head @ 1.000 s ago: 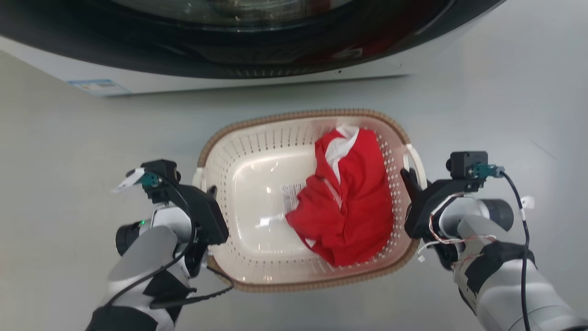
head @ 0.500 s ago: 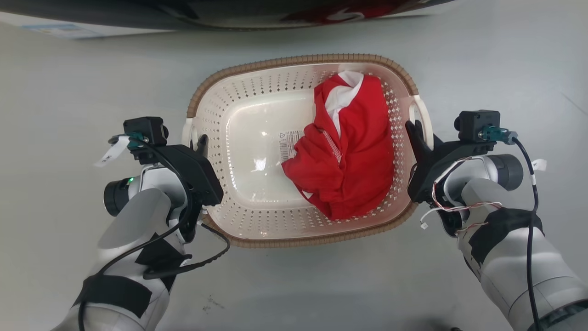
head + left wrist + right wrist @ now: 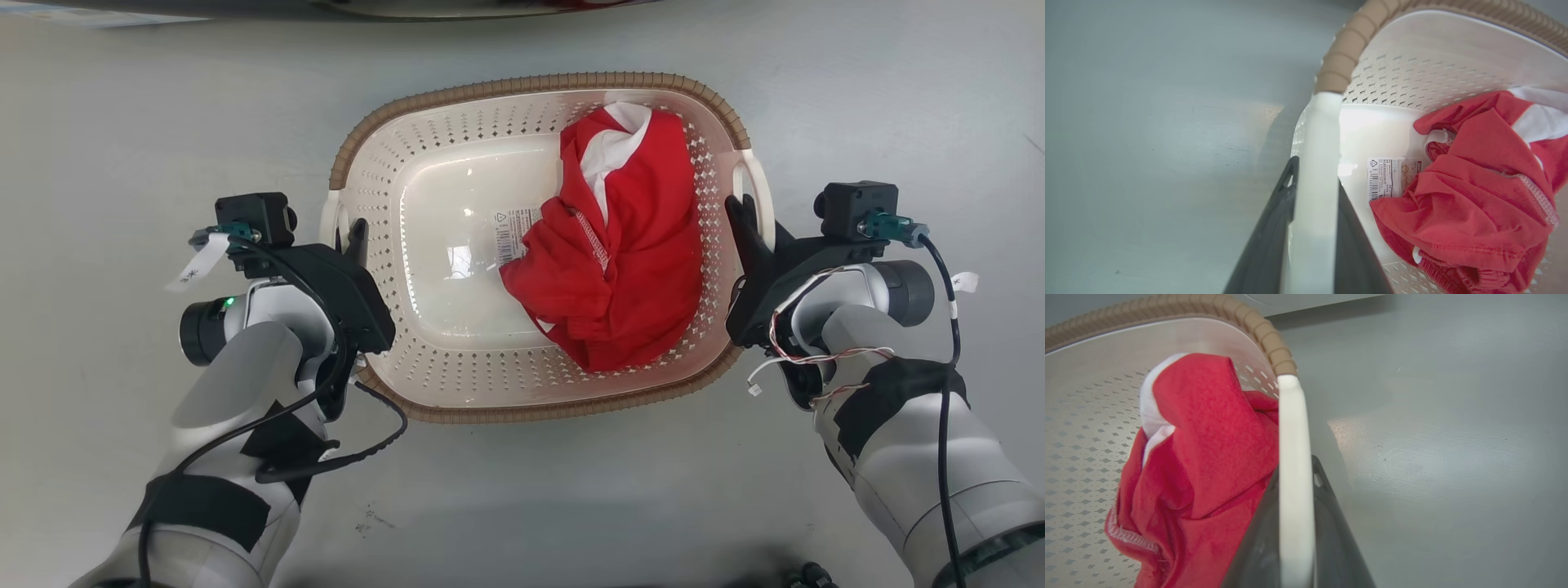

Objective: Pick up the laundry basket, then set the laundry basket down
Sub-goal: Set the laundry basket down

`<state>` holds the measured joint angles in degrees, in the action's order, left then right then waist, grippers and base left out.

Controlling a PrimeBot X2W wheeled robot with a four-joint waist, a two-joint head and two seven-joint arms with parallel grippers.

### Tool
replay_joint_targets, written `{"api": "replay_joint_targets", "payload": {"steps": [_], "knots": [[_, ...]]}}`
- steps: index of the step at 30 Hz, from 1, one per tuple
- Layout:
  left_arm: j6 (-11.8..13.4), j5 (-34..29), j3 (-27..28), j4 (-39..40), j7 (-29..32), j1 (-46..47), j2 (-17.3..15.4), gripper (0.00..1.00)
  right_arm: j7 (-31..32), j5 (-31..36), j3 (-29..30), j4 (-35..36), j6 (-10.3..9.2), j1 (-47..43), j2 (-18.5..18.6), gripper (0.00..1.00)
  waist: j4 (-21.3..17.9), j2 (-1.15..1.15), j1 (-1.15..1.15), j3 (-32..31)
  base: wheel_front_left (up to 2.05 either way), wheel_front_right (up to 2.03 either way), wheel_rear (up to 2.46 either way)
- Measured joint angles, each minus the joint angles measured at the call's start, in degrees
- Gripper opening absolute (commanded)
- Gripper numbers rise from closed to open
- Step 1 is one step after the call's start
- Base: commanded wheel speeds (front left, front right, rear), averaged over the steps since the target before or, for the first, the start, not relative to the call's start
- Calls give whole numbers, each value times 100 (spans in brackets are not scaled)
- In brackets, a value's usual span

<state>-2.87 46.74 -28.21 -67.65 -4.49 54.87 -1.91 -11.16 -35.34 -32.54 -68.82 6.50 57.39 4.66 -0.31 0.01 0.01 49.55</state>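
While both arms flank the laundry basket point(image 3: 531, 82), each gripper is clamped on a side handle. Left gripper point(image 3: 353, 238) has its two dark fingers pinching the white left handle point(image 3: 1316, 134). Right gripper point(image 3: 739, 219) does the same on the right handle point(image 3: 1292, 424), and the wrist views show no gap btwn fingers and plastic. Basket sits upright at mid head view over the grey floor point(image 3: 122, 122), long sides running across the view, brown rim broken at both ends by the white handles. Can't tell whether the bottom touches the floor or is just off it. Contents: one red garment point(image 3: 629, 278) w/ white inner panel, bunched in the right half and piled against the right perforated wall almost to rim height near the far corner. Left half of the basket bottom is bare glossy plastic w/ light glare. Barcode label point(image 3: 514, 237) is stuck on the bottom near centre, w/ the garment's left edge touching it. Dark edge of the washing machine point(image 3: 457, 6) runs along the top of the head view, well apart from the basket.
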Motion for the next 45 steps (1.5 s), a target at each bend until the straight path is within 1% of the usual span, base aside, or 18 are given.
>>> {"api": "replay_joint_targets", "payload": {"steps": [7,13,15,22,24,25,26,27,28,29,32,33,39,45], "knots": [[-67,-1,-13,-92,-23,42,9,0,-45,-1,9,-48,0,3,-16,0,-3,-1,-1,36,0,0,0],[-77,0,-16,-170,-68,122,24,0,-60,-1,11,-86,5,80,-23,0,10,-1,-1,56,0,0,0],[-120,0,-16,-194,-74,123,24,0,-62,-1,10,-104,5,81,-31,0,12,-1,-1,62,0,0,0],[-126,0,-25,-241,-75,138,37,0,-110,-1,8,-158,7,81,-48,0,20,-1,-1,84,0,0,0],[-172,0,-29,-257,-74,141,40,0,-122,-1,8,-166,8,82,-48,0,23,-1,-1,90,0,0,0],[-174,0,-30,-264,-73,142,43,0,-124,-1,4,-168,8,82,-48,18,25,-1,-1,91,0,0,0],[-175,0,-32,-268,-73,143,46,0,-133,-1,1,-169,11,82,-48,52,27,-1,-1,91,0,0,0],[-175,1,-33,-278,-67,143,49,20,-140,-2,2,-169,14,82,-47,100,29,-1,-1,90,0,0,0],[-180,3,-35,-291,-55,143,49,49,-154,-1,-7,-175,14,83,-43,100,32,-1,-1,87,0,0,0],[-220,5,-41,-312,-12,143,40,100,-155,0,-31,-186,13,83,-31,100,35,0,-1,83,0,0,0],[-231,8,-71,-397,20,137,-48,100,-190,-1,-30,-218,7,83,74,100,45,-1,-1,27,0,0,0],[-271,8,-83,-397,33,137,-49,100,-203,-1,-30,-221,7,83,74,100,48,-1,-1,5,0,0,0],[-296,9,-105,-402,26,112,-24,100,-215,-8,-36,-224,8,70,67,100,63,-1,-1,-157,0,0,0],[-322,5,-185,-425,-125,-38,-20,100,-256,-14,-141,-224,15,-98,46,100,63,-1,-1,-423,0,0,0]]}}
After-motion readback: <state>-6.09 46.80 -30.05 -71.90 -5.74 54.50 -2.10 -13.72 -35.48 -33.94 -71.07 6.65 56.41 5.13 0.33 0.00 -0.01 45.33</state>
